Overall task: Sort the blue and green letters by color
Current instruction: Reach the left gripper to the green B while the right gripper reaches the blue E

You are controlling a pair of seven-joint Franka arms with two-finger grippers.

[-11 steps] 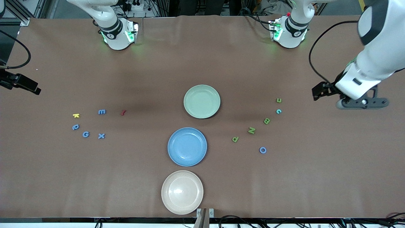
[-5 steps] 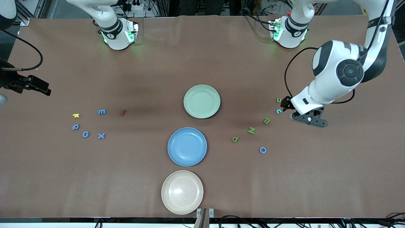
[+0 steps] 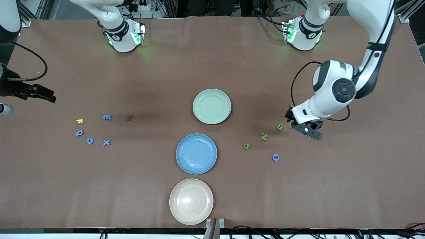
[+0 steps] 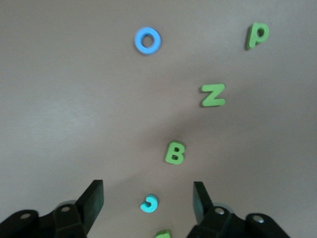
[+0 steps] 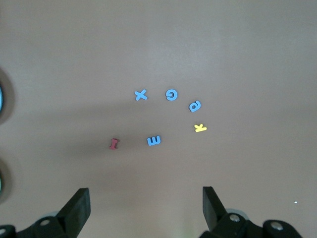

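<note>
Hanging low over the counter (image 3: 232,59) at the left arm's end, the left gripper (image 4: 147,201) has come in from the edge since a second ago. Its jaws are parted and empty, straddling a small teal c (image 4: 149,204), with part of a green letter (image 4: 163,234) just showing at the frame edge. Nearby lie the green B (image 3: 280,126), green N (image 3: 264,136), green P (image 3: 246,145) and blue O (image 3: 276,157), all unmoved. At the right arm's end, the blue m (image 3: 107,117), X (image 3: 106,142), G (image 3: 90,141) and another blue letter (image 3: 79,133) lie with a yellow K (image 3: 79,121) and a dark red letter (image 3: 129,117). The right gripper (image 5: 146,208) hangs above them, having crept slightly inward, jaws wide and empty. Green plate (image 3: 212,106), blue plate (image 3: 196,153) and beige plate (image 3: 191,201) hold nothing.
</note>
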